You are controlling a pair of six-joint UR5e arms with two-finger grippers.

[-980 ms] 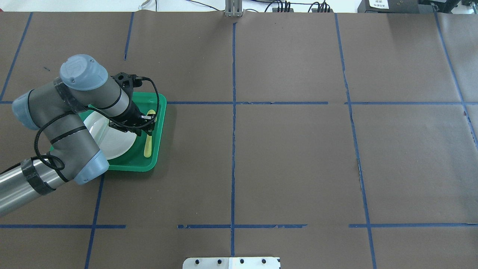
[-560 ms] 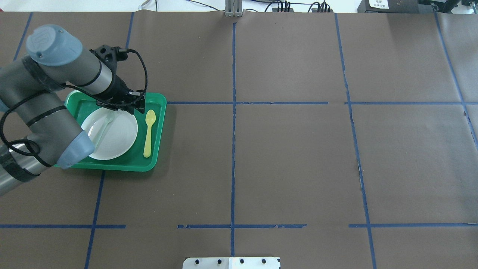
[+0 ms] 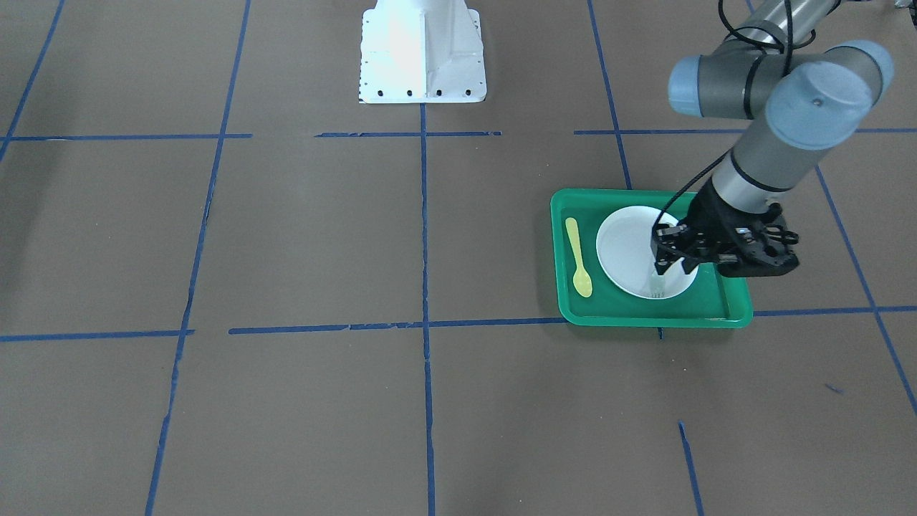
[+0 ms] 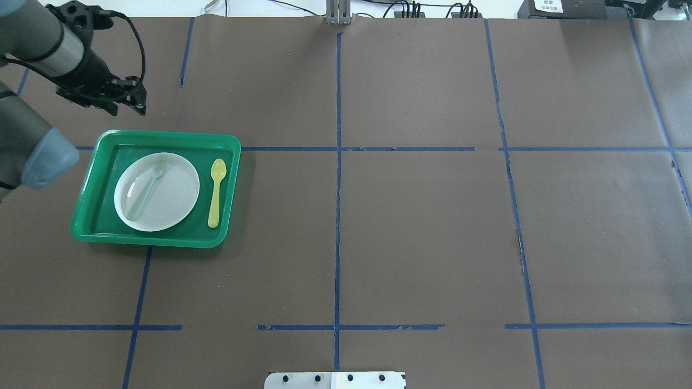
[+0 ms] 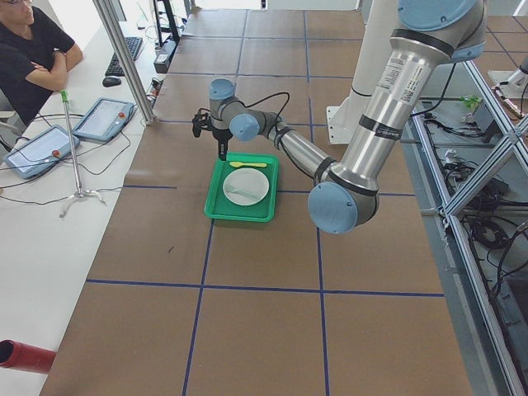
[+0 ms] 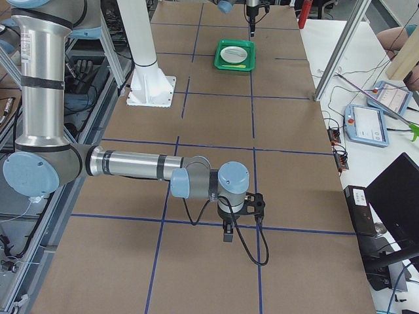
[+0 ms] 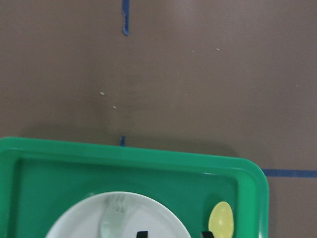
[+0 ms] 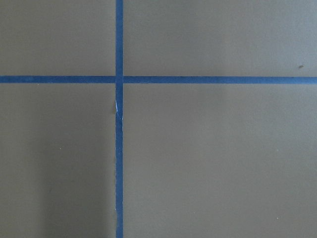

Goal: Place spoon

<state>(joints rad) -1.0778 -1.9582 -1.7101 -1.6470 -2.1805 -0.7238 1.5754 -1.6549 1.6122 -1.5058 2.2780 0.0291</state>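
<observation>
The yellow spoon (image 4: 216, 192) lies flat in the green tray (image 4: 162, 135), to the right of the white plate (image 4: 173, 202), with its bowl pointing away from the robot. It also shows in the front view (image 3: 577, 258), and its bowl shows in the left wrist view (image 7: 221, 220). My left gripper (image 4: 130, 108) is open and empty. It hangs in the air above the tray's far edge, apart from the spoon. Its fingertips (image 7: 142, 233) show spread. My right gripper (image 6: 226, 232) shows only in the right side view, far from the tray; I cannot tell whether it is open or closed.
A pale translucent fork (image 4: 145, 189) lies on the plate. The table is brown paper with blue tape lines (image 4: 338, 162). The robot's white base (image 3: 421, 50) stands at the near middle edge. An operator (image 5: 33, 49) sits beyond the table's far side.
My left gripper was down at the spoon in the tray. It let go, rose, and drew back to the far left. The spoon stays lying beside the plate.
</observation>
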